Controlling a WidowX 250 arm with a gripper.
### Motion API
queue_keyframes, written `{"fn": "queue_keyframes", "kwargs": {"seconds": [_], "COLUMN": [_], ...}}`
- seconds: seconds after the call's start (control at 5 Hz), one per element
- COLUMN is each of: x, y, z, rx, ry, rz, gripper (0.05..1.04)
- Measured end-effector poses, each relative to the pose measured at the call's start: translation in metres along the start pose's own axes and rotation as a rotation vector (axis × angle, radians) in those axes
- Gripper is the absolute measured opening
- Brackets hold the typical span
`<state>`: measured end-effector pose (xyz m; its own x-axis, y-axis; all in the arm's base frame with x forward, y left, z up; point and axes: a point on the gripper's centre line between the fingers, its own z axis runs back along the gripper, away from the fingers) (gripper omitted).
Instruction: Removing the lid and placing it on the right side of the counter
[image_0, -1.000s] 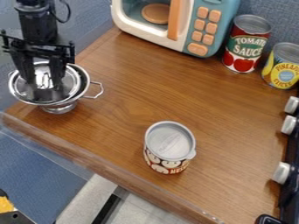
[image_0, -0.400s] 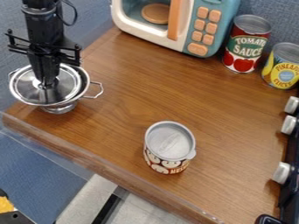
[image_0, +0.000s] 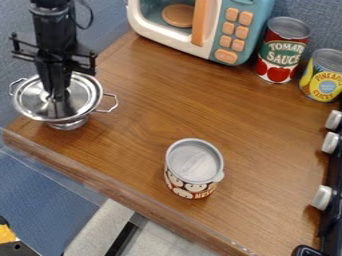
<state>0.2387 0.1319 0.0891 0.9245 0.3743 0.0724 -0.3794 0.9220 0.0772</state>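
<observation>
Now farther right over the pot (image_0: 69, 123), the lid (image_0: 83, 95) apparently between jaws almost together.

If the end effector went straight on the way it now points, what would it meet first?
Most likely the metal lid on the footed steel pot: the end effector points down at the lid's middle. It may already touch it; depth is unclear.

The end effector (image_0: 58, 98) has brought its 2 fingers together; the lid (image_0: 81, 94) has shifted rightward on the pot (image_0: 69, 123).
</observation>
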Motion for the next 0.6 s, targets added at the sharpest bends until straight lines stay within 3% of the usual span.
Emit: {"fn": "queue_keyframes", "kwargs": {"seconds": [0.2,0.4,0.6], "x": [0.002,0.004,0.016], "y": [-0.016,-0.055,-0.093], "z": [0.022,0.054,0.078], "rx": [-0.021,-0.131,-0.210], "ry": [-0.056,-0.070,-0.099], "rz": [-0.018,-0.038,0.020], "gripper": [0.052,0.052,0.052]}}
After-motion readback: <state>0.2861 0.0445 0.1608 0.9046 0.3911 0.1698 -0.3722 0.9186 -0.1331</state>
